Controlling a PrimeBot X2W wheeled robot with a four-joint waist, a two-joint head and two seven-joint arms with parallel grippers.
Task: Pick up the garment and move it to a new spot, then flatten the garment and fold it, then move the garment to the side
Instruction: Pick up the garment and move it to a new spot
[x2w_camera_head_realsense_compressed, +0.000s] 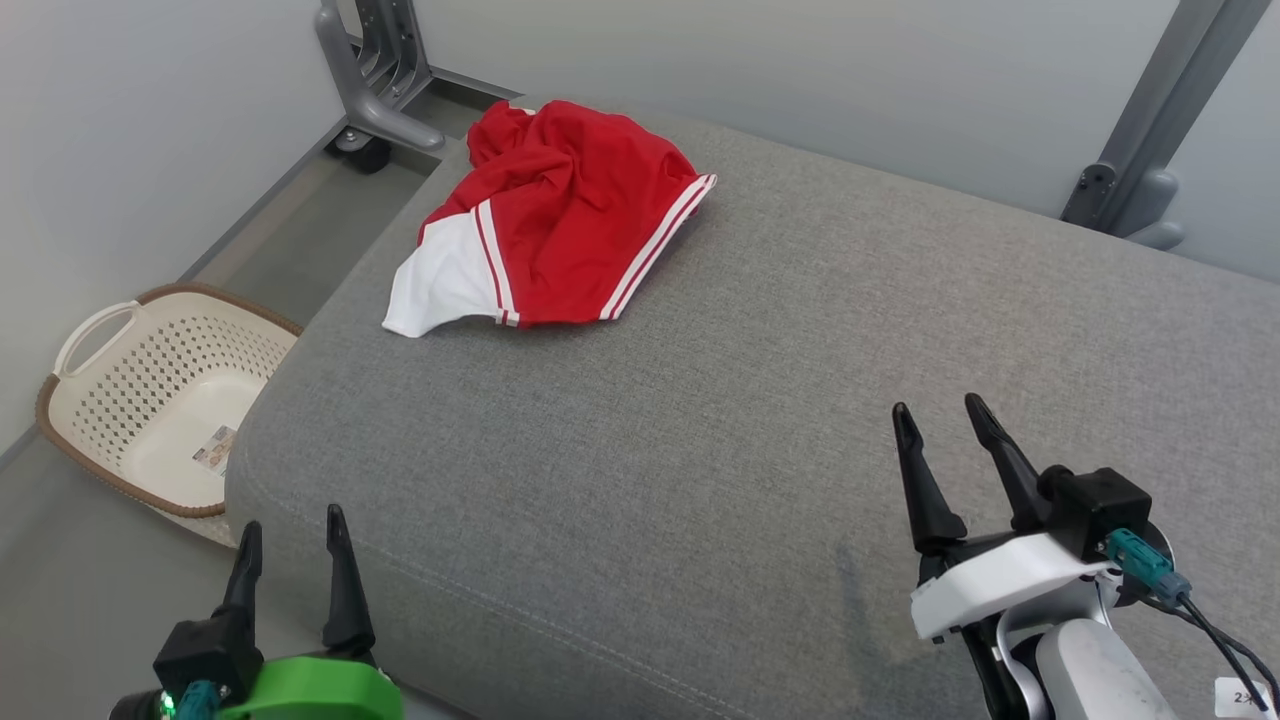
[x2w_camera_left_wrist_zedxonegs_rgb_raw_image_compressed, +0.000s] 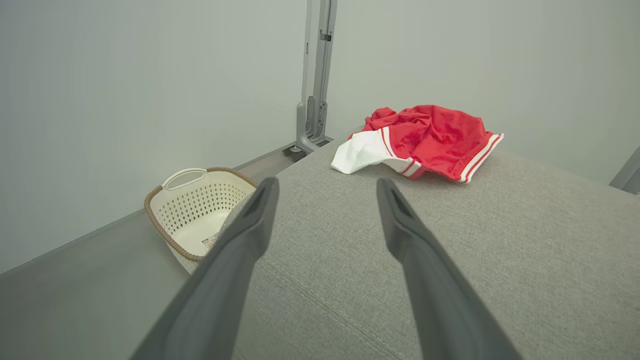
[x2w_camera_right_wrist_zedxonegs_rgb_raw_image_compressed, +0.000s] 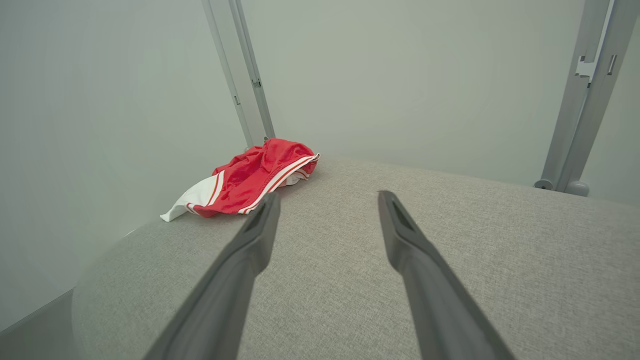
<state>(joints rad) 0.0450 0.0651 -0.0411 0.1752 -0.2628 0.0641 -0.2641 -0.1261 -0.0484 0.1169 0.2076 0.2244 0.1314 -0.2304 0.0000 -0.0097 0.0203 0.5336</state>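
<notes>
My left gripper (x2w_camera_head_realsense_compressed: 291, 520) hangs at the cushion's (x2w_camera_head_realsense_compressed: 700, 420) near edge, fingers apart, empty; right gripper (x2w_camera_head_realsense_compressed: 938, 405) likewise apart and empty. The garment (x2w_camera_head_realsense_compressed: 570, 220) lies crumpled at the far left corner, ahead-right of my left, ahead-left of my right. Left looks nearer, so I'd lead there.

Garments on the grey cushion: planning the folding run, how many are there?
1: the red-and-white garment lies crumpled at the cushion's far left corner. Another piece could hide inside the bundle.
</notes>
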